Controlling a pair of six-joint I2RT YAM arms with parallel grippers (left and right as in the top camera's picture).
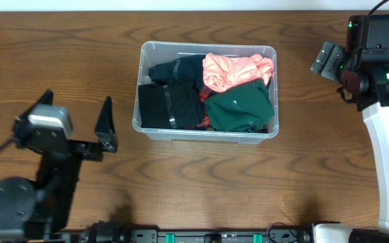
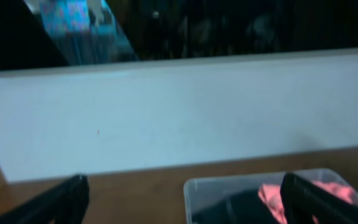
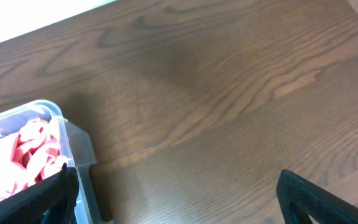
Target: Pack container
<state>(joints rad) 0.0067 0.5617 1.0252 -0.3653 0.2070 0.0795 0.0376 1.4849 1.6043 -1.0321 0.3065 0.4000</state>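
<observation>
- Overhead: the container sits upright in the middle of the table, mouth up. Its long axis runs left to right. Clothes in black, coral and green fill it to about the rim. The left gripper stands well off its left end and the right gripper off its far right corner. Neither touches it.
- Left wrist: the fingers are spread wide with nothing between them. A corner of the container shows low on the right.
- Right wrist: the fingers are likewise wide apart and empty. The container's corner, with coral cloth inside, lies low on the left. The thin, smooth walls look slippery and likely flex, and the soft load is probably light, so the stiffer rim at the short ends seems the best hold.
</observation>
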